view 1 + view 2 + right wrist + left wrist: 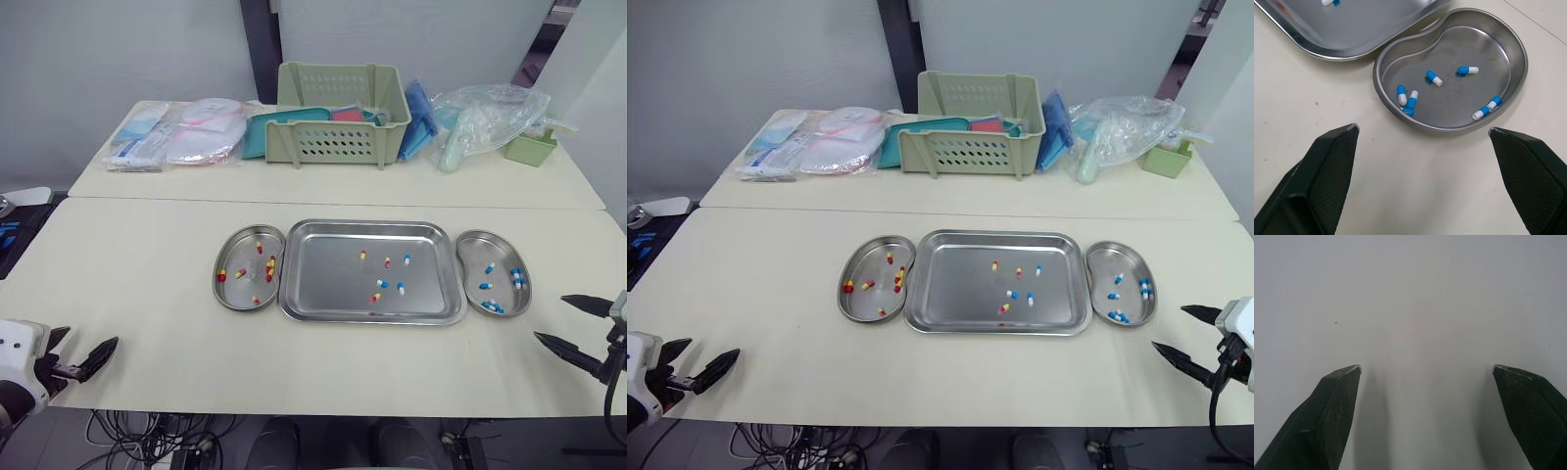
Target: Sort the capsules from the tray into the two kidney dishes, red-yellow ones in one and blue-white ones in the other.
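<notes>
You are holding the left pincer (83, 343) and right pincer (551, 317) wide and empty at the tabletop (147, 294) front edge; mixed capsules (382, 284) are crowding the tray (328, 269), risking a wrong-colour grab

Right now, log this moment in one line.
left gripper open / right gripper open, near blue-white dish / tray: capsules of both colours left

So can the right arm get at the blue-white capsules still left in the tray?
Probably yes. Its jaws stand open near the right kidney dish; nothing tall stands between them and the blue-white capsules in the tray, though it must reach across that dish.
</notes>
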### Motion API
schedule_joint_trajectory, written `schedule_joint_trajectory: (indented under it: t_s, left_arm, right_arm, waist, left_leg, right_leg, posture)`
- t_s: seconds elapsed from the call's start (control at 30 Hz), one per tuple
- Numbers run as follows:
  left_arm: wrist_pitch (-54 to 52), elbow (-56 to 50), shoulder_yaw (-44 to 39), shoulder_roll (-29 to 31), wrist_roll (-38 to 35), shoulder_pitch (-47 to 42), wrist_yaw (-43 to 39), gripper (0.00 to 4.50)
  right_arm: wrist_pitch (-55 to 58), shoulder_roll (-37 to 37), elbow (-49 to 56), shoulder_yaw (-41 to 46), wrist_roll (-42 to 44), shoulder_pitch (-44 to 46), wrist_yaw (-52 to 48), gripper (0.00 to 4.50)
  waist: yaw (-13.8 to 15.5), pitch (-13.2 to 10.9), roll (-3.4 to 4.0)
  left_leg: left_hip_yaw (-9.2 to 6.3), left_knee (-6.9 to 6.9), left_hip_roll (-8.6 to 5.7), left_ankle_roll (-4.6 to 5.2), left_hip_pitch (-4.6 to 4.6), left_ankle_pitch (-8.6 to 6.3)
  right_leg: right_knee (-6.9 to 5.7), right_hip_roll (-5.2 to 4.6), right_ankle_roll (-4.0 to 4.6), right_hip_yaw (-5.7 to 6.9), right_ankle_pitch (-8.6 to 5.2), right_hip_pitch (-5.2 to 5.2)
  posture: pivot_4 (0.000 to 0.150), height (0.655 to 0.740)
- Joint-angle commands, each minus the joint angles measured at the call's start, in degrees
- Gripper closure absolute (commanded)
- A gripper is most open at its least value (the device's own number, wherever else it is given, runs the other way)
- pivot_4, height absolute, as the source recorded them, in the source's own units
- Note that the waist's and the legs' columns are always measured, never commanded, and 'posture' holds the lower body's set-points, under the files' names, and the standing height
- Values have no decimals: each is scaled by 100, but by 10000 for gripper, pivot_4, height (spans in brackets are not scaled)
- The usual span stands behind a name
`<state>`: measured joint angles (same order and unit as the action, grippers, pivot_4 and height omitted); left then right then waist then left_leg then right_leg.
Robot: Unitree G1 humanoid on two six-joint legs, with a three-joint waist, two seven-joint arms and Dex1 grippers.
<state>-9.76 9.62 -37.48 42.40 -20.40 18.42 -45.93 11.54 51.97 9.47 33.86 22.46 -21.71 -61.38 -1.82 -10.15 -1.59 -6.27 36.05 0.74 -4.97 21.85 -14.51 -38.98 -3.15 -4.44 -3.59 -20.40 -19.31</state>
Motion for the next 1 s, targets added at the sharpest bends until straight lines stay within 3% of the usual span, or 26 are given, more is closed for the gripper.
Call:
schedule_joint_trajectory:
  t_s: [0.03, 0.27, 0.67, 1.0]
  left_arm:
    - [35, -163, -175, -6, -124, 43, 42, 361]
    - [115, -314, -155, -8, -171, 104, -54, 361]
    - [-305, -1973, 152, -57, -703, 672, -637, 361]
    - [-477, -3425, 678, -190, -1185, 1004, -1084, 361]
  right_arm:
    - [-113, 127, -32, 174, -31, 64, -74, 0]
    - [-58, 160, -23, 166, -53, 208, -145, 0]
    - [-203, 220, -173, 62, -125, 285, -297, 0]
    - [-38, -554, 2258, -775, 240, -434, -69, 0]
  waist:
    - [0, 0, 0]
    - [-1, 0, 0]
    - [0, 0, 1]
    - [5, 2, 7]
  left_leg:
    - [0, 0, 0, 0, 0, 0]
    - [1, 0, 0, 0, 0, 0]
    - [3, 1, -1, 0, 1, 0]
    - [2, 1, 1, 0, 2, 0]
  right_leg:
    - [0, 0, 0, 0, 0, 0]
    - [0, 0, 0, 0, 0, 0]
    - [1, 0, 0, -2, 0, 2]
    - [2, 2, 0, -1, 0, 3]
  posture:
    - [1500, 7390]
    - [1500, 7390]
    - [1500, 7390]
    - [1500, 7390]
